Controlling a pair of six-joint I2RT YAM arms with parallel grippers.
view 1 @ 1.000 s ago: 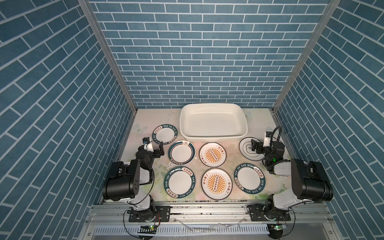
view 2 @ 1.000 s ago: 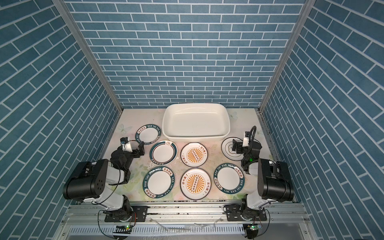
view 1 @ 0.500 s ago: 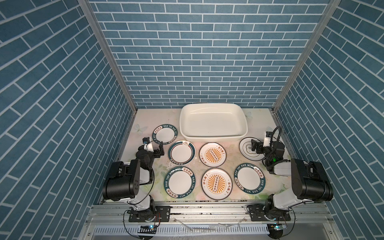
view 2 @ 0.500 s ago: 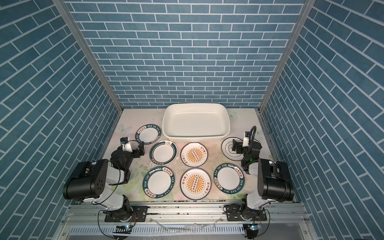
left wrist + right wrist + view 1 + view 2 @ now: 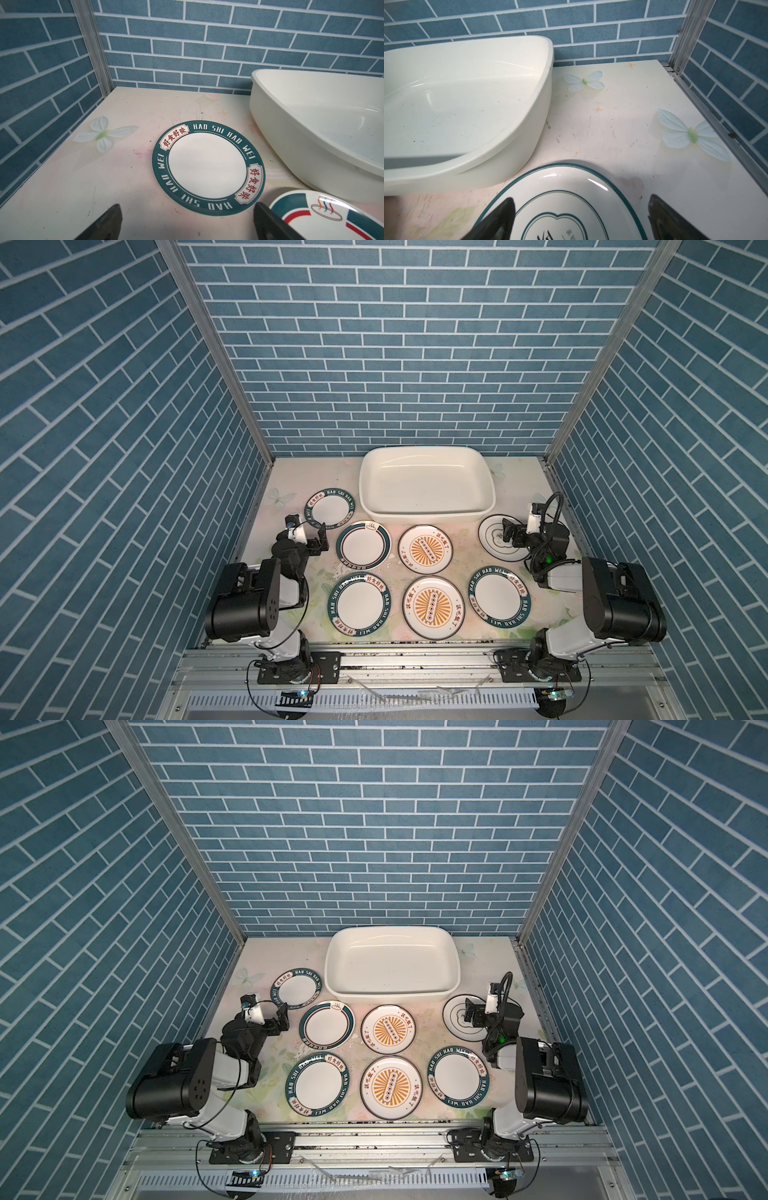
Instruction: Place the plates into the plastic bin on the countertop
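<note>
Since the bin (image 5: 426, 517) has nothing in it yet, all seven plates lie flat on the desk (image 5: 299, 477), and it mostly comes down to which arm is nearer to what.

Far left, the left hand (image 5: 319, 536) is released, with its fingers spread wide and nothing between them. It points at the back-left lettered plate (image 5: 331, 510), which lies straight ahead of it toward the back wall. In the left wrist view that plate's near edge sits just past the fingertips (image 5: 108, 222). The teal-rim plate with the steam logo (image 5: 363, 546) is just beside the same hand on the bin side, so I'd guess it's easy to bump.

The middle has two orange plates (image 5: 425, 548), one behind the other, with a lettered plate at each front corner of the group. Neither arm is on these right now.

The bin's long side runs left to right along the back, so every plate has to be lifted over its front wall.

On the right, the ringed plate (image 5: 490, 546) is just beside the bin's front right corner. The right hand (image 5: 508, 533) hovers over it, also released and holding nothing. In the right wrist view one finger (image 5: 496, 218) is above the plate and the other is outside its rim. My guess is that's the rim grab being lined up, then a short hop back and left into the bin.
</note>
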